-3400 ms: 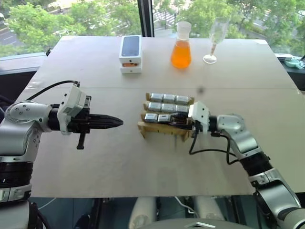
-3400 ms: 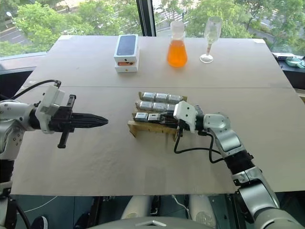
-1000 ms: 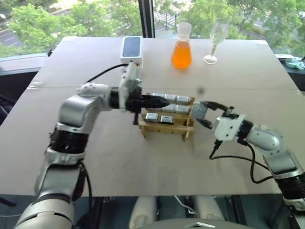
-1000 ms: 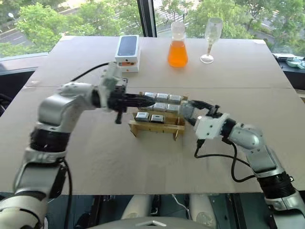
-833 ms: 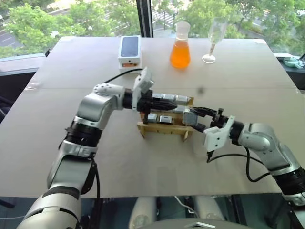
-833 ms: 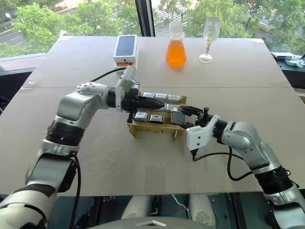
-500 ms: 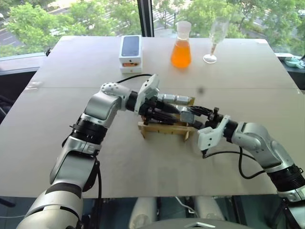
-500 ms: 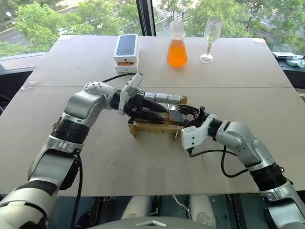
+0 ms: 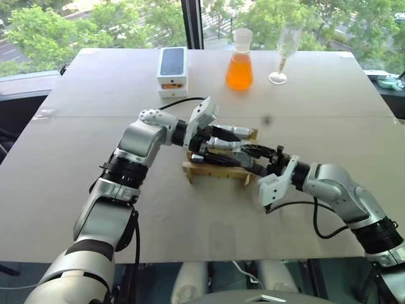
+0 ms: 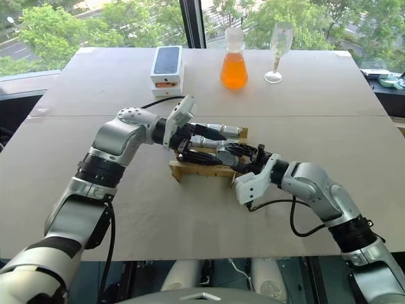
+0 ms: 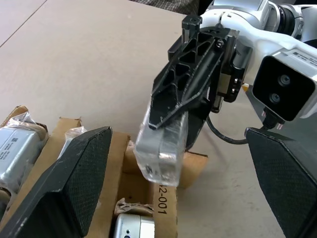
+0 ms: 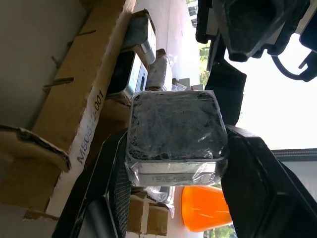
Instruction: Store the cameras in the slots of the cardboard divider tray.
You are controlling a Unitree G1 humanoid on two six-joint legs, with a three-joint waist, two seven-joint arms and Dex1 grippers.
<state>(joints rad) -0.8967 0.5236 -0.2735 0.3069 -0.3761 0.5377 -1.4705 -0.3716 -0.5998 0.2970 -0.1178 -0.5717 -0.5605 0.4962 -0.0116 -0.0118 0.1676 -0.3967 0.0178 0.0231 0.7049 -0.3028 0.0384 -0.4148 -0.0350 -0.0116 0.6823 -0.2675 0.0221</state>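
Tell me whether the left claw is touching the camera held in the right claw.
Apart. In the left wrist view, the left claw stands wide open, its fingers on either side of the wrapped camera with clear gaps, while the right claw clamps it.

Both end effectors [image 9: 218, 144] over divider tray [image 9: 215, 170]

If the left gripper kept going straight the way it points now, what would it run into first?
Most likely the wrapped camera held in the right gripper, which sits right between the open jaws of the left gripper, over the cardboard tray. How far apart they are is hard to judge.
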